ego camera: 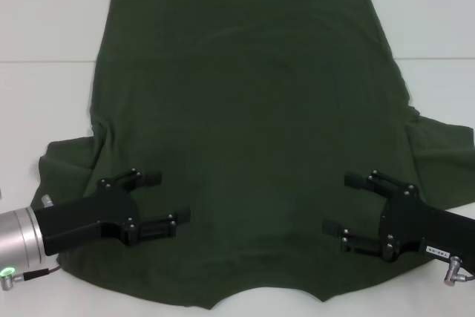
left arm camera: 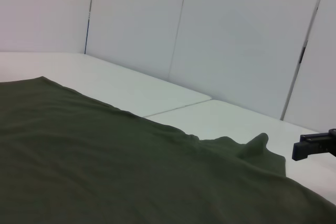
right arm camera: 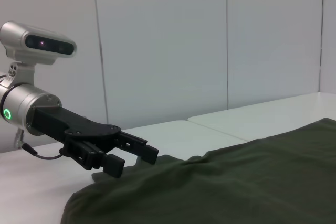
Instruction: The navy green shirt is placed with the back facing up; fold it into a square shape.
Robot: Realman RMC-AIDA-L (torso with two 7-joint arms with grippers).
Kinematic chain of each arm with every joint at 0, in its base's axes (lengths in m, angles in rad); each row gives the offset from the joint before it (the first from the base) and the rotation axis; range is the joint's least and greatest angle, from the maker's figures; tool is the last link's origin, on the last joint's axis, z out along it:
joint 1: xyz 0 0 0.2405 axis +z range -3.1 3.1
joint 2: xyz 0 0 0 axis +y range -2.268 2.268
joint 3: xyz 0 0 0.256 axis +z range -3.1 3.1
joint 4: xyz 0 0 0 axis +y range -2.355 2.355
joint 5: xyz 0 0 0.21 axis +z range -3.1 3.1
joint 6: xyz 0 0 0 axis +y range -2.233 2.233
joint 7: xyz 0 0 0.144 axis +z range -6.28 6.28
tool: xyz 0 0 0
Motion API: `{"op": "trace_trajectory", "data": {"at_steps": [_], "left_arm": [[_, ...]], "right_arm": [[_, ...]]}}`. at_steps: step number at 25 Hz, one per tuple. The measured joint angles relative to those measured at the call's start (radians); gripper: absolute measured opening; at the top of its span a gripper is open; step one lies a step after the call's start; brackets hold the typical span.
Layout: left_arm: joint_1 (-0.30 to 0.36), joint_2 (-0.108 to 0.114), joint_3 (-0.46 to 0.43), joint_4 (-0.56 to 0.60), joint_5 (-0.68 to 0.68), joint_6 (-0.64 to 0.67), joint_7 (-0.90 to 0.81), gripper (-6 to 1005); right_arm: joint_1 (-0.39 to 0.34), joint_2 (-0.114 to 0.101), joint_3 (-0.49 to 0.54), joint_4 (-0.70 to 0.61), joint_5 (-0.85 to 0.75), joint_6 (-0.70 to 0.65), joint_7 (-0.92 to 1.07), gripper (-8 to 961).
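The navy green shirt [ego camera: 252,131] lies spread flat on the white table, with its curved neckline at the near edge and its hem at the far side. It also shows in the left wrist view [left arm camera: 105,171] and in the right wrist view [right arm camera: 236,182]. My left gripper [ego camera: 165,198] is open and empty, just above the near left shoulder area of the shirt. It also shows in the right wrist view [right arm camera: 134,159]. My right gripper [ego camera: 341,203] is open and empty, just above the near right shoulder area. One of its fingers [left arm camera: 315,145] shows in the left wrist view.
The white table [ego camera: 44,20] has a seam running across it at the far side. The shirt's left sleeve [ego camera: 67,161] is bunched and its right sleeve [ego camera: 445,161] spreads outward. White wall panels [left arm camera: 236,35] stand behind the table.
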Motion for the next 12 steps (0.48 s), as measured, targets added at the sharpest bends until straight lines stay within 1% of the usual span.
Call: {"op": "trace_trajectory", "data": {"at_steps": [12], "left_arm": [[0.001, 0.000, 0.000, 0.000, 0.000, -0.003, 0.000, 932]], "right_arm": [[0.000, 0.000, 0.000, 0.000, 0.002, 0.002, 0.000, 922]]}}
